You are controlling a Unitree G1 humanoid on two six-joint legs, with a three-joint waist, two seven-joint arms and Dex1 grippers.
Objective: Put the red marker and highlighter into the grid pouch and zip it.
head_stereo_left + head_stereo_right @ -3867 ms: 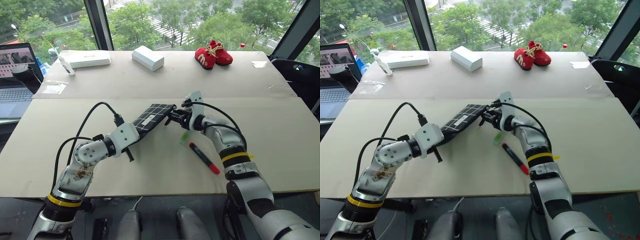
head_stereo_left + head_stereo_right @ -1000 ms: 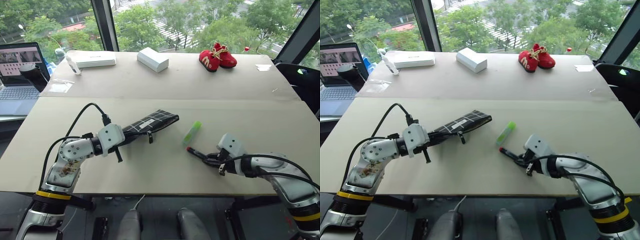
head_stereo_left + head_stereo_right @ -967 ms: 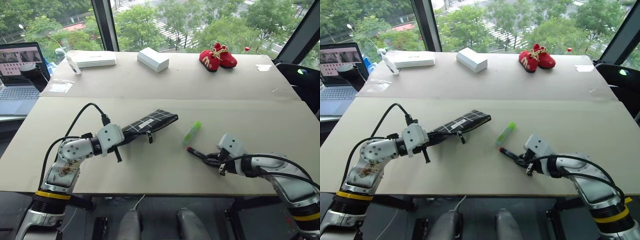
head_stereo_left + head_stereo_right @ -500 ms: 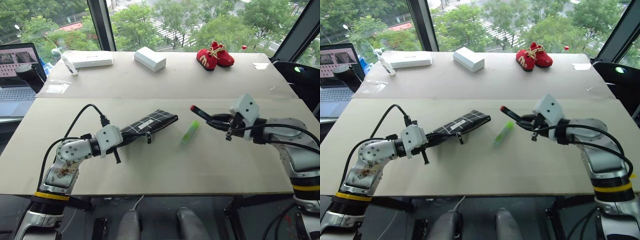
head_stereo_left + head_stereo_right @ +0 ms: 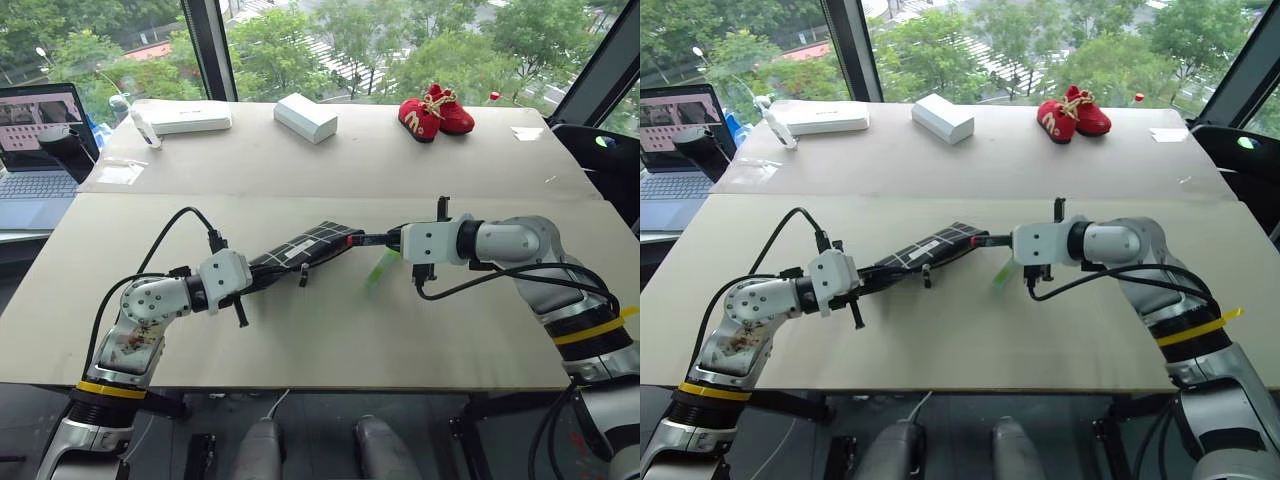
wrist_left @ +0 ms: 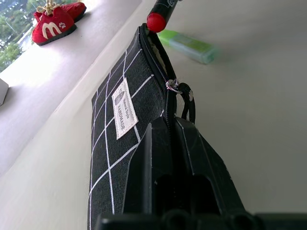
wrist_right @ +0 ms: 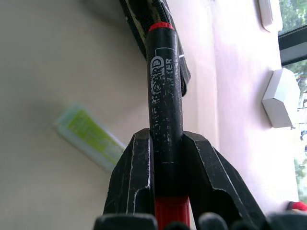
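Right gripper [image 7: 163, 163] pinches red marker [image 7: 164, 91] mid-barrel, red tip at open mouth of grid pouch [image 6: 129, 110]. Left gripper [image 6: 170, 143] pressed shut on pouch's near end, steadying it. Highlighter [image 5: 381, 266] on table just under marker. Keep barrel aligned with slot, slide straight in, release once inside.

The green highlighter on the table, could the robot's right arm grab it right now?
Probably not yet. The right gripper is shut on the red marker, its tip at the grid pouch mouth. The highlighter lies free just beneath it.
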